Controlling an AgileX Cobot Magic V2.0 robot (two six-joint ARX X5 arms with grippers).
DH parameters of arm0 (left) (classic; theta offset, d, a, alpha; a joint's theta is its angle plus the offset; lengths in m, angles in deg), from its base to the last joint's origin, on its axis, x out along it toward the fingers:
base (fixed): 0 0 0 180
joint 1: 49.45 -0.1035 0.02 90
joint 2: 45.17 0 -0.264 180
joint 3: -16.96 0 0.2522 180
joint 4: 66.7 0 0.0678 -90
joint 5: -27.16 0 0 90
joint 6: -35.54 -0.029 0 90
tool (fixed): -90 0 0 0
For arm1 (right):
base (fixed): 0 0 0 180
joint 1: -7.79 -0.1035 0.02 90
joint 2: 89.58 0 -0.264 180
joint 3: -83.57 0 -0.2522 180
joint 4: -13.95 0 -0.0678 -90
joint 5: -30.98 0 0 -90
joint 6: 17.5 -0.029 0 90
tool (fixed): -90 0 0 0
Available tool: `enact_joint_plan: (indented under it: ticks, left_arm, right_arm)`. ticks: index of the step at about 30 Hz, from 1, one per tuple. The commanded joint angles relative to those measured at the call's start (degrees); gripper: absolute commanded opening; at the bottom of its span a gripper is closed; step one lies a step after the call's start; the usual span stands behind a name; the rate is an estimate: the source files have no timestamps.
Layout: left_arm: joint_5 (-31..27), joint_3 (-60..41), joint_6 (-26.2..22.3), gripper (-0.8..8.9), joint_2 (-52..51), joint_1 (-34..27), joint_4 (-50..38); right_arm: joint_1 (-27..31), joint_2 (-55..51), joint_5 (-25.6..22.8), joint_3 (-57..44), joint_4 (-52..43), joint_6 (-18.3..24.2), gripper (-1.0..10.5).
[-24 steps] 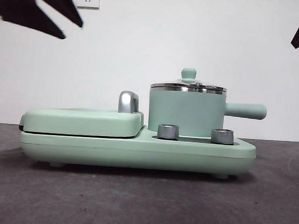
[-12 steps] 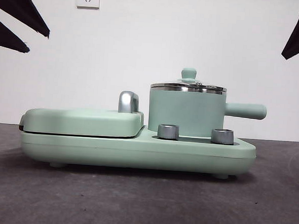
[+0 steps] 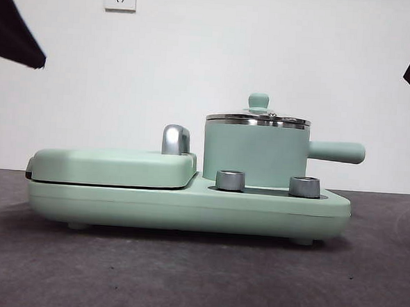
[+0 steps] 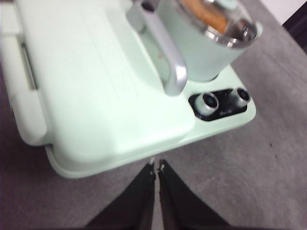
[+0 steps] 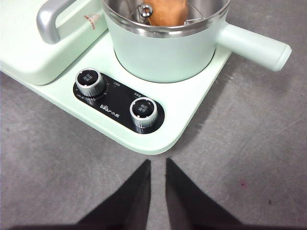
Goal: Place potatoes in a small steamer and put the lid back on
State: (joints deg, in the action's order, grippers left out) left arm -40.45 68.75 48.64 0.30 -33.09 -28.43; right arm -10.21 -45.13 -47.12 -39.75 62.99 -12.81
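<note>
**Retreat check: lid seated, potato inside**

On the base (image 3: 188,205), the steamer (image 3: 255,155) stands beside the griddle cover (image 3: 114,166), with the lid (image 3: 258,118) on its rim. Through the glass you see the potato (image 5: 165,12) inside the pot.

Left gripper (image 4: 156,166): jaws nearly pressed together, holding nothing, above the table in front of the griddle.

Right gripper (image 5: 158,163): jaws slightly parted, holding nothing, in front of the knobs (image 5: 116,96).

The task appears complete. Confirm from the front view that the lid rim sits level. Retreat both arms upward, clear of the side handle (image 3: 337,152).
</note>
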Motion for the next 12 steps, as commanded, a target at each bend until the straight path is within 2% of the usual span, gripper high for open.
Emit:
enact_joint_plan:
  ticks: [1, 8, 9, 10, 12]
  left_arm:
    - [0.13, 0.39, -0.5, 0.06, 0.17, 0.04, -0.74]
    - [0.17, 0.2, -0.48, 0.06, -1.16, 0.39, -0.26]
    - [0.0, 0.09, -2.05, 0.06, -2.03, 0.07, 0.13]
    - [-0.33, -0.28, -5.95, 0.06, -2.99, -0.57, 0.11]
    - [-0.55, -3.43, -7.78, 0.06, -6.47, -2.6, -2.64]
  right_arm:
    - [-0.24, 0.28, 0.09, 0.37, -0.81, 0.39, 0.3]
    - [-0.24, 0.31, 0.09, 0.37, -1.01, 0.39, 0.3]
    - [-0.24, 0.28, 0.09, 0.37, -0.98, 0.39, 0.3]
    - [-0.24, 0.28, 0.09, 0.37, -1.03, 0.39, 0.3]
    - [-0.24, 0.28, 0.11, 0.37, -1.05, 0.39, 0.3]
